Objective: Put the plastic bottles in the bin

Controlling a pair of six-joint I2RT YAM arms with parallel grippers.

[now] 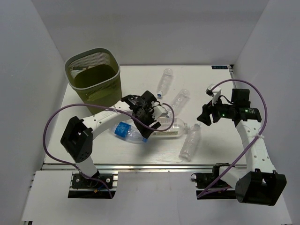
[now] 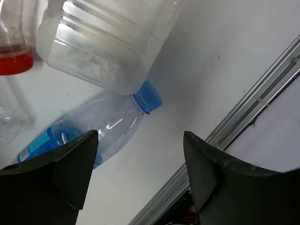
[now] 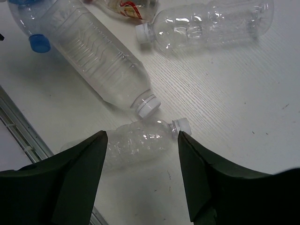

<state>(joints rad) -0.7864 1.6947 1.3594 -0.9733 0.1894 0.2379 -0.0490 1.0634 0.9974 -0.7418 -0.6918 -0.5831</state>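
White tabletop (image 1: 220, 89), walled in white: both arms are hovering over loose plastic bottles (image 1: 165, 80), and neither is gripping one yet.

At least six bottles are lying across the left, middle and right of the table, the blue-labelled one close to the bin (image 1: 93, 75) at the far left corner; whether anything is sitting inside it, I cannot tell. The left gripper (image 2: 140, 140) is hanging with its jaws spread wide above the blue-labelled bottle (image 2: 93, 131), whose blue cap is lying just beside the large bottle (image 2: 108, 42). The right gripper (image 3: 142, 140) is gaping too, with a small white-capped bottle (image 3: 136, 143) showing between its fingers near the table's front edge. Neither pair of fingers is touching plastic. By my reading the pick-up step is under way. The next move is calling for a descent and a squeeze around a bottle's body, then a carry to the bin, which is looking like a long reach for the right arm.
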